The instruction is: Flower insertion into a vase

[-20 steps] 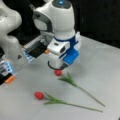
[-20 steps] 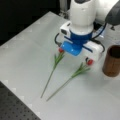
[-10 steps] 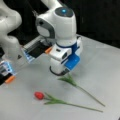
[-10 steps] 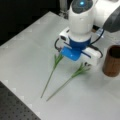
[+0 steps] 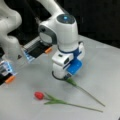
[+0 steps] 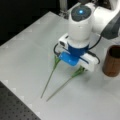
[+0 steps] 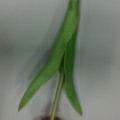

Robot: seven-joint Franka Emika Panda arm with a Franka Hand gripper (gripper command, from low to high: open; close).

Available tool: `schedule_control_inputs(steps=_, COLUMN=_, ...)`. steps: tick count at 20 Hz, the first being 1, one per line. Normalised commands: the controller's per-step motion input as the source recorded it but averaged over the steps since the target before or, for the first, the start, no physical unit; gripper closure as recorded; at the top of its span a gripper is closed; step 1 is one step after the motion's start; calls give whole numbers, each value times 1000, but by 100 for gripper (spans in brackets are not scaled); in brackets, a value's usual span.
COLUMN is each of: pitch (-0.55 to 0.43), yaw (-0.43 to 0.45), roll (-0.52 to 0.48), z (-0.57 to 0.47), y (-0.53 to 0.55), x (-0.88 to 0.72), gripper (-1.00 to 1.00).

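My white and blue pincer (image 5: 62, 76) sits low over the pale grey matte table (image 5: 105, 65), its tip down at the head end of one artificial tulip with a thin green stem and long green leaves (image 5: 83, 91). In a front view that stem runs from under my wrist toward four o'clock. My fingers are wide open, though my own wrist body covers them in both front views, and in the wrist view only the leaves (image 7: 60, 57) and the stem fill the frame over the table.

A second artificial tulip with a red bud and green leafy stem (image 5: 56, 101) lies flat on the table at about six o'clock from my pincer, apart from it, the bud at the stem's nine-o'clock end.

In a front view both green stems (image 6: 51, 75) draw together from beneath my pincer (image 6: 75, 63) toward seven o'clock, their heads hidden under my wrist.

The dark brown, straight-sided cylindrical vase (image 6: 112, 61) stands upright on the table at three o'clock from my pincer, near but not touching. Its mouth shows only a dark interior with no stem rising from it.
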Motion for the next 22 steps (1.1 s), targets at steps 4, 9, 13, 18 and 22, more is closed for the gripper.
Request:
schedule_control_inputs(steps=4, pitch=-63, yaw=32, roll=-113, z=-90, y=0, x=51, gripper=-100)
schedule_control_inputs(steps=9, pitch=-38, yaw=21, roll=-86, z=-106, y=10, x=56, gripper=-100)
schedule_control_inputs(steps=13, pitch=-19, yaw=12, roll=-66, z=-161, y=15, x=91, gripper=-100)
schedule_control_inputs(steps=18, pitch=-32, yaw=12, roll=-78, z=-213, y=13, x=140, gripper=-100)
schedule_control_inputs(steps=22, pitch=-29, yaw=23, roll=-107, z=-147, y=4, x=146, gripper=-100)
